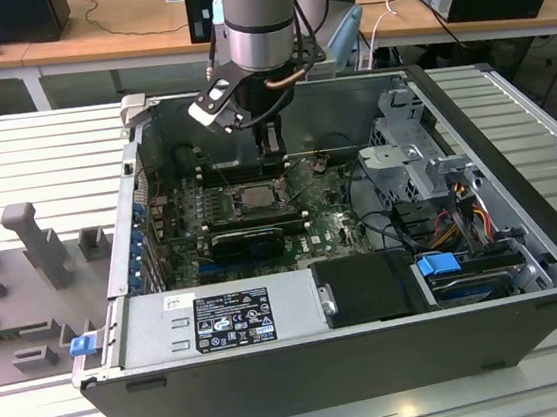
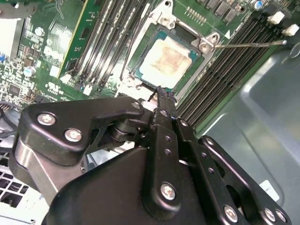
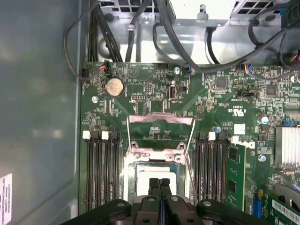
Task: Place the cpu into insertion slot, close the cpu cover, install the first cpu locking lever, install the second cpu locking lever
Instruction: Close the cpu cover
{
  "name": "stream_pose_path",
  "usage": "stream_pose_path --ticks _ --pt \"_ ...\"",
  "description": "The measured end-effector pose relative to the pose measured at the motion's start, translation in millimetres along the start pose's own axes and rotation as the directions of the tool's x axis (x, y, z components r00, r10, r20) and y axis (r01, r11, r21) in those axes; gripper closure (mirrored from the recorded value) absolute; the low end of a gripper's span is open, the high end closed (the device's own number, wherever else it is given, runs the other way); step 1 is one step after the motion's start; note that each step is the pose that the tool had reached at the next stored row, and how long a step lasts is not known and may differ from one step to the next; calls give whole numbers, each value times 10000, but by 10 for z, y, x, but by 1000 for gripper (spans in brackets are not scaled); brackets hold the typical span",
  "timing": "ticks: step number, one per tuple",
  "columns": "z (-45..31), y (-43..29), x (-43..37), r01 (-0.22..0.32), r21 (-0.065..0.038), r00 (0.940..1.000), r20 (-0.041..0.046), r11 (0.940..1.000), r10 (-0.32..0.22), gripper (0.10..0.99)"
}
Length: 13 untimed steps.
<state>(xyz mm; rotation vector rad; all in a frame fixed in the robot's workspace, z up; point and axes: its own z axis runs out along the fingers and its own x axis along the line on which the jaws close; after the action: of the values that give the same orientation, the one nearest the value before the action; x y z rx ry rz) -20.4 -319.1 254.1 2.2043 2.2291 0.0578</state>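
Note:
The cpu (image 2: 171, 61) lies in the insertion slot (image 2: 208, 43), pale face up, its dark green edge showing around it. In the first wrist view the cpu cover (image 3: 161, 119) stands tilted up from the slot's far edge, and green board shows through its window. A thin wire locking lever (image 2: 253, 44) sticks out sideways over the memory slots. My gripper (image 2: 161, 91) is shut with nothing between its fingers. Its tips hang just over the near edge of the cpu (image 3: 140, 182). In the exterior view the gripper (image 1: 272, 151) reaches down into the case above the slot (image 1: 254, 197).
Long black memory slots (image 3: 101, 173) flank the socket on both sides. A black card (image 1: 247, 240) lies in front of it. Cables (image 3: 187, 42) and the drive cage (image 1: 407, 143) crowd the exterior view's right. The power supply (image 1: 221, 321) closes the near side.

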Motion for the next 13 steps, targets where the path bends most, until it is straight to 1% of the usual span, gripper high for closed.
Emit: stream_pose_path --ticks 5,13 --pt "-75 6 9 -1 -1 10000 5 10000 1 980" --pt "-111 23 10 1 -3 10000 3 10000 -1 980"
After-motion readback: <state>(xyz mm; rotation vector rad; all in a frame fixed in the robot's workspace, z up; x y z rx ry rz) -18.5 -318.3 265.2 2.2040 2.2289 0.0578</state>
